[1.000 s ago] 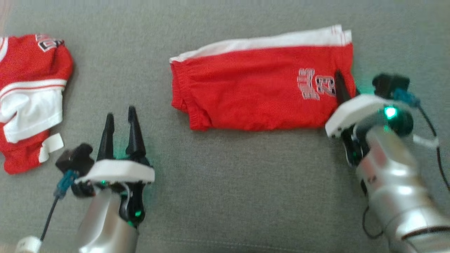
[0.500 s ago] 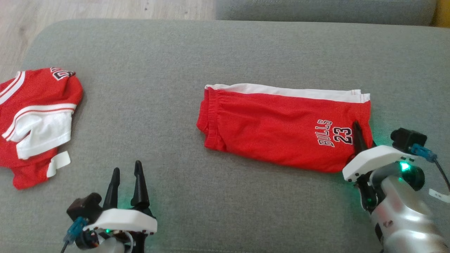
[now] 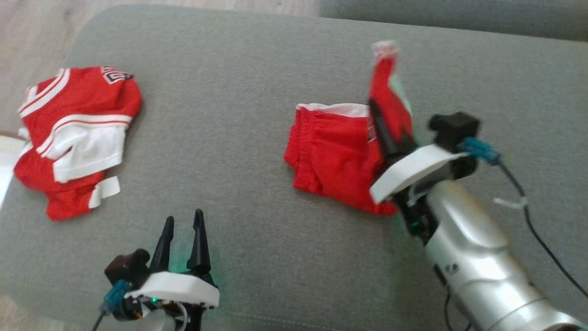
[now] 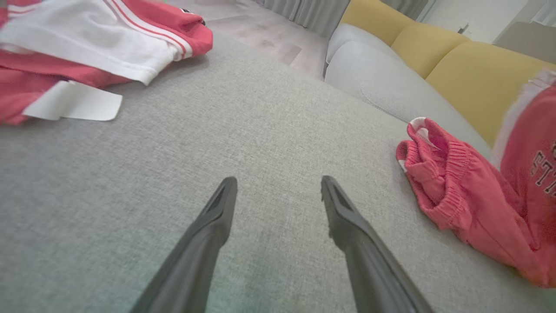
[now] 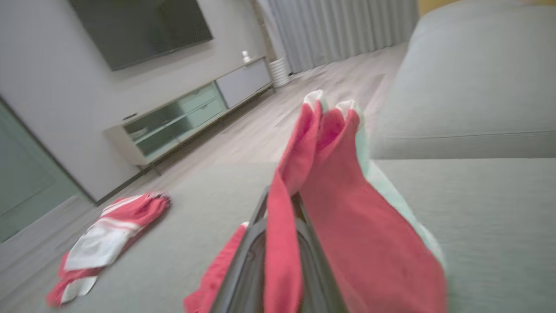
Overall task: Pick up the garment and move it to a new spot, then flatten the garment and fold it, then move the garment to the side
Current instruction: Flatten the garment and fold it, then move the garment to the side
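The grey cushion (image 3: 257, 92) rounds off at the upper left of the head view, where wooden floor (image 3: 36, 27) shows beyond its edge, and a second grey cushion (image 3: 459, 14) runs across the upper right behind its far edge. A red-and-white jersey (image 3: 78, 133) lies crumpled at the left, close to that left edge. A wide band of bare fabric runs down the centre of the frame between the jersey and the red shorts (image 3: 330, 156), and more bare fabric lies at the far right past the right arm. The shorts sit right of centre: the waistband end rests bunched on the cushion, while the leg end stands up off it toward the top of the frame, white trim uppermost. The right gripper (image 3: 374, 110) has its fingers closed on that raised cloth, and in the right wrist view the red fabric (image 5: 343, 208) drapes over and between the fingers (image 5: 252, 243). The left gripper (image 3: 183, 216) at the lower left hovers over bare cushion with its fingers spread apart, holding nothing, well apart from both garments.
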`<state>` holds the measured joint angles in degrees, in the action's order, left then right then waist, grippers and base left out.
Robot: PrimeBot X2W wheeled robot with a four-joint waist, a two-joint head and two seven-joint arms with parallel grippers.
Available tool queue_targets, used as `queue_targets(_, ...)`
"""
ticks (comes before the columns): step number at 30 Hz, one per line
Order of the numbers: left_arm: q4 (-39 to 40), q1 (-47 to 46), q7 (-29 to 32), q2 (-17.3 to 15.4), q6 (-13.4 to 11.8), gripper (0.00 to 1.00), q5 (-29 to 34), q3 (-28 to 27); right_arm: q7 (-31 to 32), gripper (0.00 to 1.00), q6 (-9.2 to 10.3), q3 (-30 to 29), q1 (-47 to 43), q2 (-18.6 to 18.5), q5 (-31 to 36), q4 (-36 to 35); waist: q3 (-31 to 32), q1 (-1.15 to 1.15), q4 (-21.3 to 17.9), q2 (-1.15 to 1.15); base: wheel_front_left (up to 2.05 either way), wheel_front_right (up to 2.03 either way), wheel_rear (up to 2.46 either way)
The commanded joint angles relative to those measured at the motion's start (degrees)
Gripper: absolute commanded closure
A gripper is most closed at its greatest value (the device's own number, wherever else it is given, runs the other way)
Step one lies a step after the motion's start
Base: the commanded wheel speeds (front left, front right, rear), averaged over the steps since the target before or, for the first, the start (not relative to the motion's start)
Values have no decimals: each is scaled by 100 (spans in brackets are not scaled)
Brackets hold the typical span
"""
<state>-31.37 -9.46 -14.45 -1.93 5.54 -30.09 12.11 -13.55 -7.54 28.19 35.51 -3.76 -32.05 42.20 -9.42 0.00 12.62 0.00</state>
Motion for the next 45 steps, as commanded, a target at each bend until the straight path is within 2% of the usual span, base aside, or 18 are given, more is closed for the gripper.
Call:
queue_targets(1, 104, -200, -55, -95, -6, 0, 8, -102, 51, 100, 5, 355, -44, 82, -228, -260, 44, 0, 135, 0, 0, 0, 0)
queue_targets(2, 91, -210, -55, -95, -5, 0, 10, -72, 127, 100, 5, 644, -91, 84, -367, -306, 59, 0, 199, 0, 0, 0, 0)
queue_targets(3, 90, -217, -55, -95, -10, 0, 19, -61, 164, 11, 5, 888, -125, 85, -513, -361, 70, 0, 238, 0, 0, 0, 0)
queue_targets(4, 91, -226, -55, -95, -13, 0, 34, -46, 133, 0, 5, 1063, -159, 86, -694, -451, 81, 0, 280, 0, 0, 0, 0)
queue_targets(9, 131, -212, -55, -95, -47, 0, 166, -131, -5, 0, 5, 1771, -285, 87, -1351, -797, 146, 0, 223, 0, 0, 0, 0)
queue_targets(12, 163, -190, -55, -95, -62, 0, 261, -298, -95, 0, 5, 1810, -308, 87, -1349, -739, 202, 0, 51, 0, 0, 0, 0)
queue_targets(14, 211, -174, -55, -95, -76, 0, 375, -414, -130, 0, 5, 1553, -314, 88, -1145, -561, 240, 0, -99, 0, 0, 0, 0)
queue_targets(17, 284, -153, -55, -95, -115, 0, 600, -572, -141, 0, 5, 651, -386, 86, -511, -481, 263, 0, -321, 0, 0, 0, 0)
queue_targets(22, 427, -143, -55, -95, -158, 0, 1079, -778, -143, 0, 5, -838, -900, 87, 507, -820, 291, 0, -604, 0, 0, 0, 0)
queue_targets(26, 563, -101, -55, -95, -189, 0, 1413, -893, -143, 0, 5, -1521, -1267, 87, 980, -1043, 322, 0, -740, 0, 0, 0, 0)
queue_targets(30, 648, 13, -55, -95, -199, 0, 1697, -941, -144, 0, 5, -1863, -1615, 88, 1375, -1210, 424, 0, -831, 0, 0, 0, 0)
queue_targets(35, 738, 257, -55, -95, -226, 0, 1853, -952, -144, 0, 5, -1979, -1994, 88, 1593, -1252, 604, 0, -903, 0, 0, 0, 0)
queue_targets(45, 1077, 921, -55, -95, -445, 0, 1797, -782, -144, 0, 5, -1997, -2607, 88, 1364, -1172, 845, 0, -1010, 0, 0, 0, 0)
